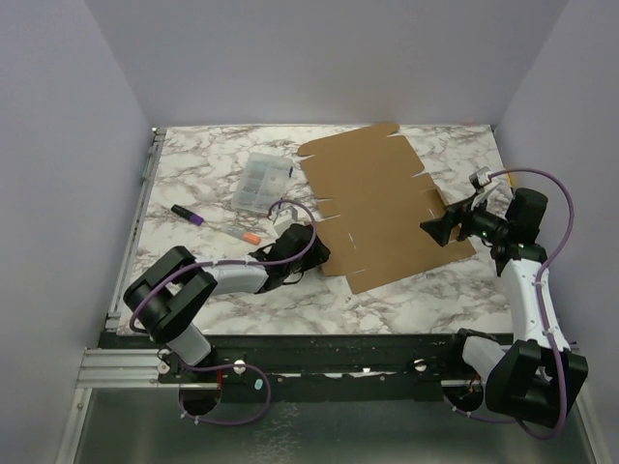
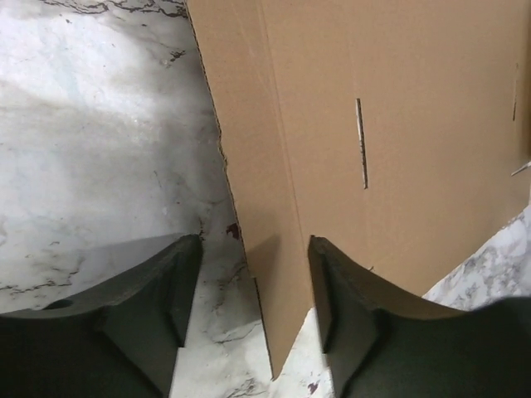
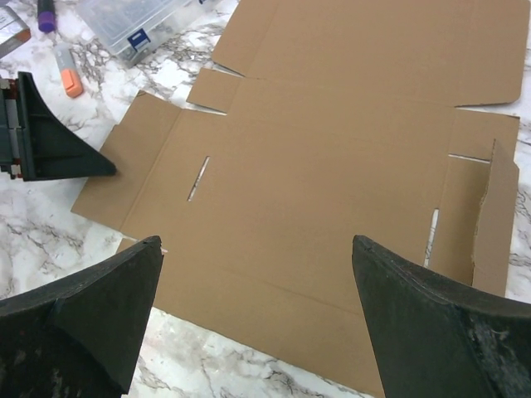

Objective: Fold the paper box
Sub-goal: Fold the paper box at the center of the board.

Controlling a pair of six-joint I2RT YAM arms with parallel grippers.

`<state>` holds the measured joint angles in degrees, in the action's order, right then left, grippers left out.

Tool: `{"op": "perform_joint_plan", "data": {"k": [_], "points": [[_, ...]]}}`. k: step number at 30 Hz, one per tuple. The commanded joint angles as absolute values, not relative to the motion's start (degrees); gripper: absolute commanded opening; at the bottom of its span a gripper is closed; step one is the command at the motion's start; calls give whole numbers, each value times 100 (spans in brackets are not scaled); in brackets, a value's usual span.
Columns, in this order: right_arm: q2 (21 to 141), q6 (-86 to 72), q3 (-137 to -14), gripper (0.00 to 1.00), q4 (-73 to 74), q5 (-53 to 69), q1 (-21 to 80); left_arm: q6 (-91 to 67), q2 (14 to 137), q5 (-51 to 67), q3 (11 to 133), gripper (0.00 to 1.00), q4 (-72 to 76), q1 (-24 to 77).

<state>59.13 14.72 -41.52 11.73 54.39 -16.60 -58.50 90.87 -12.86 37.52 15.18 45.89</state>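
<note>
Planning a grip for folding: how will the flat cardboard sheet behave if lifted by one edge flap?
The cardboard sheet looks thin and wide, so probably light, likely hinging at its creases rather than staying rigid. Flat on the smooth marble table, it may slide when pushed. One side flap stands up, suggesting creases bend easily.

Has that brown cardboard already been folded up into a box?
No, the paper box lies spread out on the marble table as an open sheet, its flaps mostly flat.
</note>
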Motion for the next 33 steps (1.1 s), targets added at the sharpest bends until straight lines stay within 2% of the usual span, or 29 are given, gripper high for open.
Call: {"op": "perform_joint_plan", "data": {"k": [1,4,7,9,10,23,29,33], "points": [[5971,1565,-4252,100,1305,5686,-1671,-5952,9321,-1262,3983,56,1718,4615],[5987,1564,-4250,100,1317,5703,-1670,-5957,9432,-1229,4094,42,1737,4617],[6025,1581,-4254,100,1344,5738,-1672,-5924,9452,-1196,4163,21,1741,4614],[6048,1575,-4261,100,1345,5710,-1671,-5881,9378,-1200,4133,2,1748,4613],[6067,1549,-4262,100,1337,5666,-1676,-5829,9281,-1222,4096,0,1743,4616],[7141,1625,-4638,100,1711,4324,-1557,-5231,6802,-1483,3252,0,486,4649],[7653,1909,-4648,100,1626,2974,-801,-5303,6279,-1293,3025,0,250,4700],[7902,1771,-4709,99,1523,2100,-677,-5334,6199,-1235,3064,0,213,4740]]}}
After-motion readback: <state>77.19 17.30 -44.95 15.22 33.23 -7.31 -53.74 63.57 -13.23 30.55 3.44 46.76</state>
